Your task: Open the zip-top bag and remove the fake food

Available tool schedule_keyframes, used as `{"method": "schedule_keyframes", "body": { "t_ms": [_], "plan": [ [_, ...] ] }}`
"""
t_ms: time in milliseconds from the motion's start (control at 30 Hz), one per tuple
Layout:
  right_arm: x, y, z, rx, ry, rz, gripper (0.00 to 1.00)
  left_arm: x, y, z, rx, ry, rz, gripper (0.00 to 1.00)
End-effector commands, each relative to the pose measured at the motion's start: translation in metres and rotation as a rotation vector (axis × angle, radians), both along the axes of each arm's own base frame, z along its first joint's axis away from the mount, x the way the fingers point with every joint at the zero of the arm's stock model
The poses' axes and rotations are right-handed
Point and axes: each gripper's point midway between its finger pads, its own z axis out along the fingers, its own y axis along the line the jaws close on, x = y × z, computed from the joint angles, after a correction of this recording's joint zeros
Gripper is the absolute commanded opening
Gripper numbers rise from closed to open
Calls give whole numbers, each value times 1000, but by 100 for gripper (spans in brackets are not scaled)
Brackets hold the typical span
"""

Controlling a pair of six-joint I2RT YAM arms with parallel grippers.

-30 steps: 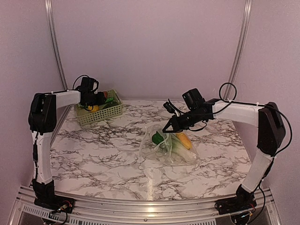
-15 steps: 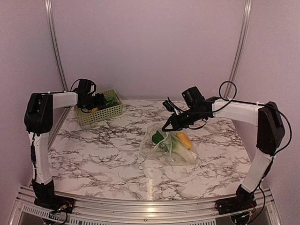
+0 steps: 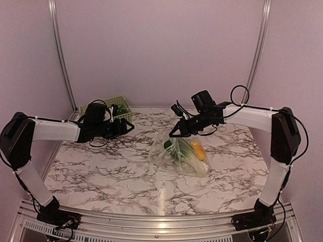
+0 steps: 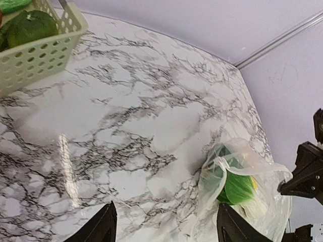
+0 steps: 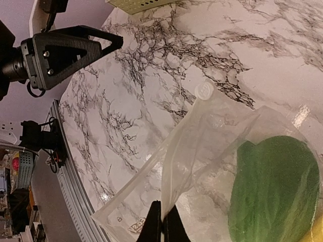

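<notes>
The clear zip-top bag [image 3: 181, 157] lies right of centre on the marble table, with green [image 3: 169, 147] and yellow [image 3: 198, 150] fake food inside. My right gripper [image 3: 175, 134] is shut on the bag's top edge and holds it up; in the right wrist view the fingers [image 5: 162, 222] pinch a fold of the bag [image 5: 217, 126] next to a green piece [image 5: 275, 191]. My left gripper [image 3: 129, 127] is open and empty, left of the bag. In the left wrist view its jaws [image 4: 164, 226] are spread wide, with the bag [image 4: 214, 169] ahead to the right.
A light green lattice basket [image 3: 120, 102] stands at the back left with green toy food in it; it also shows in the left wrist view [image 4: 43, 50]. Purple walls with metal rails surround the table.
My left arm has left the basket and swung right and lower, toward the bag, with its jaws open. My right gripper has drawn the bag's edge slightly back and left.
</notes>
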Motion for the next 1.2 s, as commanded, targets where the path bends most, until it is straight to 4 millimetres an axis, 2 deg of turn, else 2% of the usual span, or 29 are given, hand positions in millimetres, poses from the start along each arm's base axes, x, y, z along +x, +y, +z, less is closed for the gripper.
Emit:
{"method": "schedule_keyframes", "body": {
  "t_ms": [0, 167, 333, 533, 733, 800, 933, 1033, 1100, 1167],
  "plan": [
    [6, 28, 20, 49, -42, 22, 0, -32, -47, 18, -167, -7, -67, 69],
    [10, 40, 25, 70, -45, 18, 0, -57, -94, 7, -242, 46, -138, 66],
    [12, 46, 30, 91, -49, 7, 0, -63, -128, -9, -310, 112, -161, 64],
    [16, 49, 28, 101, -41, -10, 0, -62, -152, -36, -359, 204, -140, 63],
    [17, 49, 24, 109, -20, -2, 0, -56, -173, -55, -377, 262, -141, 68],
    [20, 37, 23, 108, -6, -17, 10, -54, -176, -63, -385, 285, -131, 70],
    [39, -13, 27, 105, -10, -117, 38, -52, -180, -74, -400, 321, -120, 70],
    [51, -52, 27, 77, -24, -191, 41, -50, -179, -80, -398, 336, -102, 70],
    [60, -80, 16, 39, -13, -258, 42, -50, -178, -83, -382, 344, -92, 70],
    [65, -102, -3, -6, 19, -306, 42, -49, -177, -87, -369, 350, -86, 70]
  ]
}}
